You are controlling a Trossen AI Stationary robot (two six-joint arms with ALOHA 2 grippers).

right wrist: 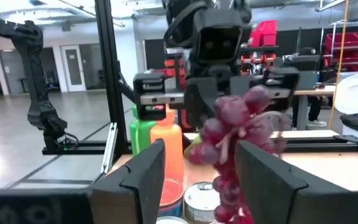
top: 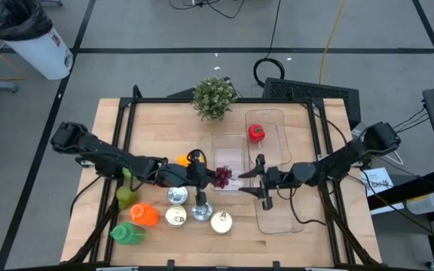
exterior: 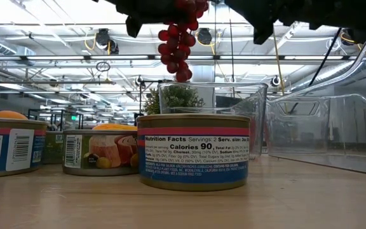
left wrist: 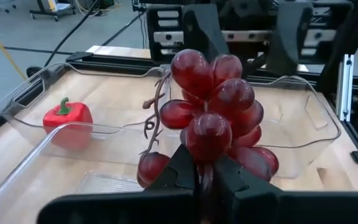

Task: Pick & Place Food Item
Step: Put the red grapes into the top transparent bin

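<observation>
A bunch of red grapes (left wrist: pixel 216 118) hangs in the air, with my left gripper (left wrist: pixel 205 180) shut on it. In the high view the grapes (top: pixel 222 177) sit over a small clear container (top: pixel 230 144) near the table's middle, with my left gripper (top: pixel 209 177) on their left. My right gripper (top: pixel 261 182) faces them from the right. It is open, and the grapes (right wrist: pixel 235 137) show just beyond its fingers (right wrist: pixel 135 180). A red pepper (top: pixel 255 133) lies in a second clear container (top: pixel 273 117) at the back. My left gripper pinches the near end of the grape bunch (left wrist: pixel 205 163) between its two fingers. The fingers come about level from the table's left. The bunch (exterior: pixel 180 38) is lifted clear and droops below the gripper, above the containers.
Several tins (top: pixel 176 196) stand at the front middle, with green (top: pixel 126 233) and orange (top: pixel 145 214) bottles to their left. A potted plant (top: pixel 215 98) stands at the far edge. A large clear tray (top: pixel 296 218) lies at the front right, under my right arm.
</observation>
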